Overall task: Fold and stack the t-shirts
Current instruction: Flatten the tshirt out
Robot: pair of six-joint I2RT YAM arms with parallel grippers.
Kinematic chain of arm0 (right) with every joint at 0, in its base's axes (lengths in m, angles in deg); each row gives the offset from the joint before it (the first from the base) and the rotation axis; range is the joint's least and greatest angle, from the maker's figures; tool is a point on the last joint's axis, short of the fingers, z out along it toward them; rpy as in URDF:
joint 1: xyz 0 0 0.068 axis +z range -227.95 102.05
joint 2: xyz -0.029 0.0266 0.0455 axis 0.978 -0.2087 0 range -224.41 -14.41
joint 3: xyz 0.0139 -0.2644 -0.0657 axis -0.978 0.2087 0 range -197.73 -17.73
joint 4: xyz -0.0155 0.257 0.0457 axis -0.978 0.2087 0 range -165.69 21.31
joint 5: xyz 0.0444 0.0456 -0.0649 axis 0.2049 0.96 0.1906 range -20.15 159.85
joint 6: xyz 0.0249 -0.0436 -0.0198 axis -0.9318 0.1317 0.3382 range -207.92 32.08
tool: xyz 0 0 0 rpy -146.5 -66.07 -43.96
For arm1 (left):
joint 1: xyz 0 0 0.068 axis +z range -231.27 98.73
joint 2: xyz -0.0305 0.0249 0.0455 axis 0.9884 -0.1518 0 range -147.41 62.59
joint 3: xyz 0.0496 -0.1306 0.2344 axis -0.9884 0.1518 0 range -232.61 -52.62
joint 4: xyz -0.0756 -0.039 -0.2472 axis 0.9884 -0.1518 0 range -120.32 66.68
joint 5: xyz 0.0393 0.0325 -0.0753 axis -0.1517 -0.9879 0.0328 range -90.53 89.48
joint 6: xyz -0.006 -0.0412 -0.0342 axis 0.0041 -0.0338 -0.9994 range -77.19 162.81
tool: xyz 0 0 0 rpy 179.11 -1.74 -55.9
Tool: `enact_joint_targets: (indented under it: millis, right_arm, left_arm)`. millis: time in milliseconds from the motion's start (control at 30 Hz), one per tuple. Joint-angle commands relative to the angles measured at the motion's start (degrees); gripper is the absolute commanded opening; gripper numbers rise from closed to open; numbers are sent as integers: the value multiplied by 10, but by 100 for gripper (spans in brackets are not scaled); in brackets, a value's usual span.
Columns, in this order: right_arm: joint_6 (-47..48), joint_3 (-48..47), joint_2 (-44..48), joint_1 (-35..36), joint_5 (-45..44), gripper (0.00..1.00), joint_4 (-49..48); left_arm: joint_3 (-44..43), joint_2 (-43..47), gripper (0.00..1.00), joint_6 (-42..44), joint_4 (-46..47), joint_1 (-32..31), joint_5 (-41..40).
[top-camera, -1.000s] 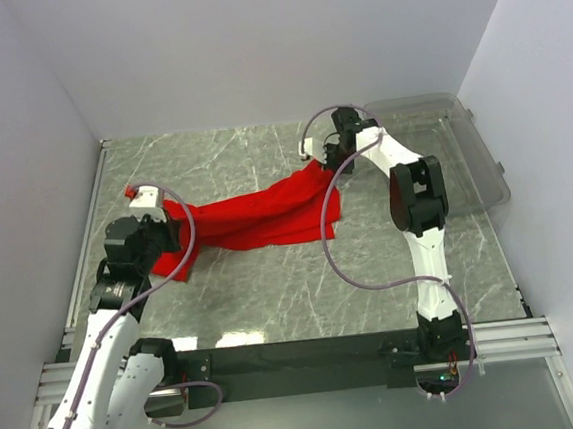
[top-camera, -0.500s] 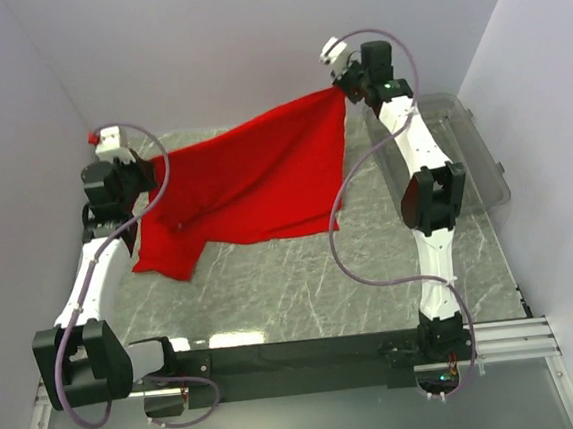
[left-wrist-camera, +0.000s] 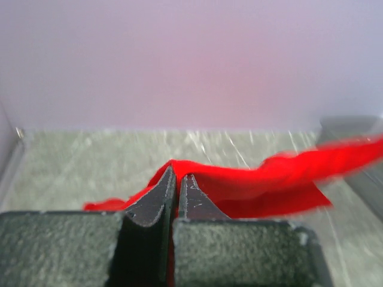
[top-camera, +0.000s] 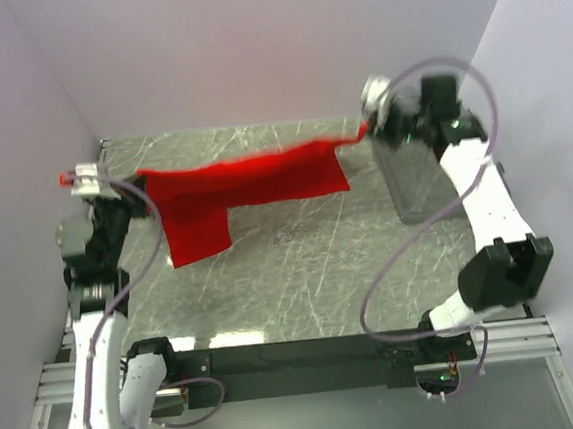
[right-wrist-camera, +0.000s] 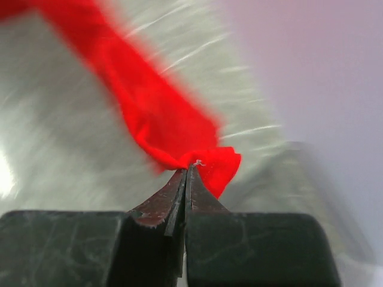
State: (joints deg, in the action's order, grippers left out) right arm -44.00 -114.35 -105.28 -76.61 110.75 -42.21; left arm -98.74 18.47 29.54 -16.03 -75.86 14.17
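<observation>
The left gripper and right gripper, each clamped on the red t-shirt stretched between their jaws, held it spread aloft; laying it flat looked due next.

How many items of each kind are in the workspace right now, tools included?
red t-shirt: 1
clear plastic bin: 1
tools: 2, the left tool and the right tool, each shut on the red t-shirt
Total: 4
</observation>
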Motion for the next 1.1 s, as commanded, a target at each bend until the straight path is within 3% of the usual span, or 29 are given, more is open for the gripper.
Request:
enact_joint_targets:
  millis: [0,100,233,333,533,933,1067]
  right_arm:
    - [265,160,51,51,51,0,242]
    - [266,303,96,93,4,0,243]
    - [221,413,146,110,-48,0,182]
    - [205,467,161,110,-107,0,136]
    - [216,507,140,110,-152,0,137]
    - [242,547,179,103,-179,0,160]
    - [273,544,196,80,-184,0,207]
  left_arm:
    - [34,95,1,-32,-124,3,13]
    - [65,148,1,-167,-215,4,23]
    - [106,169,1,-287,-306,4,68]
    - [123,190,1,-314,-362,4,69]
    - [156,197,1,-367,-478,3,116]
    - [113,177,1,-299,-712,2,154]
    - [89,163,1,-259,-811,2,139]
